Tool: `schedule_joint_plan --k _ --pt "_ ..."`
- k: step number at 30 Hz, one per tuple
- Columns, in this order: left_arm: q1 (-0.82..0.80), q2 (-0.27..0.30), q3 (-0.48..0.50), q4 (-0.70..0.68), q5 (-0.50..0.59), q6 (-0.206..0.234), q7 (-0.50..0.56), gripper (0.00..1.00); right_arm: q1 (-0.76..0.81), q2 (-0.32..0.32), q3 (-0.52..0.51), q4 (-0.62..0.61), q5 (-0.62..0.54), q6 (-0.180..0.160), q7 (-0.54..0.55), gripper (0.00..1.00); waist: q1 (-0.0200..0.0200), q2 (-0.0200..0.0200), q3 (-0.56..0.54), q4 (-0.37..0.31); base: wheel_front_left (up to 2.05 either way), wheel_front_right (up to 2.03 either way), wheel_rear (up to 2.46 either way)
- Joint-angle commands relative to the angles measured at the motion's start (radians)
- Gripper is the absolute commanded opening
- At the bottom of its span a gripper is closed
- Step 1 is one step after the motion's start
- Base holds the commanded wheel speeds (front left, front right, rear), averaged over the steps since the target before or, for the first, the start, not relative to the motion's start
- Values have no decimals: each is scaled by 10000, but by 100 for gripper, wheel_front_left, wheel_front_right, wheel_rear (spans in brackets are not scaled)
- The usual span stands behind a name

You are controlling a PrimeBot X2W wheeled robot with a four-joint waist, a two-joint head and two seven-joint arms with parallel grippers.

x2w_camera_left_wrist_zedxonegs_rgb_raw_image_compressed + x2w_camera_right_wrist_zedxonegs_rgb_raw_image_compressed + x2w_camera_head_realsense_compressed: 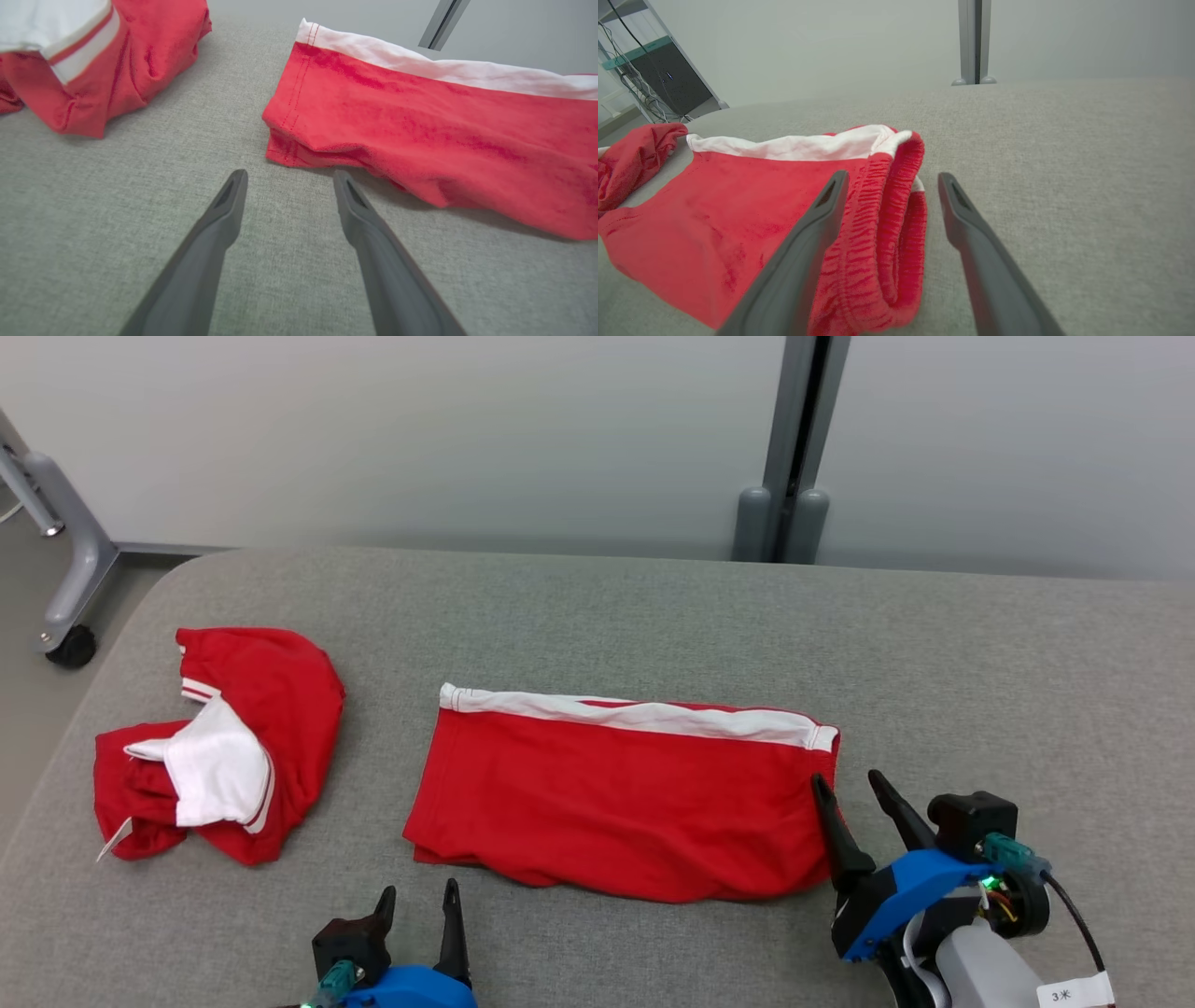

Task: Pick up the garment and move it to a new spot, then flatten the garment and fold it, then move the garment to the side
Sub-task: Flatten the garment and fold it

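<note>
Red shorts with a white side stripe lie folded flat in the middle of the grey table. My right gripper is open at the shorts' right end, its left finger over the gathered waistband and its right finger over bare table. My left gripper is open near the front edge, just short of the shorts' lower-left corner, with nothing between its fingers.
A second red and white garment lies crumpled at the table's left. Behind the table stand a grey post and a wheeled frame leg at the far left. Bare table stretches to the right and back.
</note>
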Motion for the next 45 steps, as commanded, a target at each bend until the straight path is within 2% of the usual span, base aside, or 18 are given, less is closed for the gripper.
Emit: schedule_joint_plan --k 1,10,11,12,13,14,15,16,21,28,36,40,45 --pt "-148 0 -123 -37 -19 44 -27 100 -95 0 -37 296 -79 1 -25 100 0 0 263 304 0 0 0" --pt "-281 2 -411 -181 -206 297 -28 100 -154 6 -354 1857 -435 1 -9 100 0 0 725 416 0 0 0" --pt "-322 0 -424 -177 -226 312 -28 100 -89 6 -286 2001 -306 1 1 89 0 0 737 382 0 0 0" --pt "-353 1 -448 -167 -229 315 -28 100 -21 6 -219 2140 -197 -2 8 62 0 0 742 343 0 0 0" --pt "-377 4 -463 -155 -239 327 -28 100 41 5 -139 2274 -89 -5 21 41 0 0 740 309 0 0 0" --pt "-400 4 -471 -155 -250 333 -28 100 103 5 -27 2388 114 -7 36 32 0 0 732 272 0 0 0" --pt "-421 4 -484 -151 -242 325 -28 100 166 9 90 2496 258 -8 38 13 0 0 722 234 0 0 0" --pt "-442 3 -479 -147 -245 335 -28 100 224 10 229 2568 374 -8 54 0 0 0 712 200 0 0 0" --pt "-438 7 -372 -203 -211 367 -28 100 290 8 510 2635 796 -10 70 0 0 0 674 68 0 0 0" --pt "-174 1 -210 -348 -73 281 -28 100 270 -341 -595 1986 822 -19 -1 0 0 0 406 -145 0 0 0" --pt "307 2 -278 -667 -154 193 -28 100 585 -1162 -1381 1061 784 -1 -11 0 0 0 -140 -557 0 0 0" --pt "404 3 -414 -676 -203 172 -28 100 472 -1014 -1158 316 845 1 -11 0 0 0 -260 -616 0 0 0" --pt "471 9 -688 -526 -309 101 -28 100 168 -440 55 -361 1806 1 177 0 0 0 -352 -353 0 0 0"
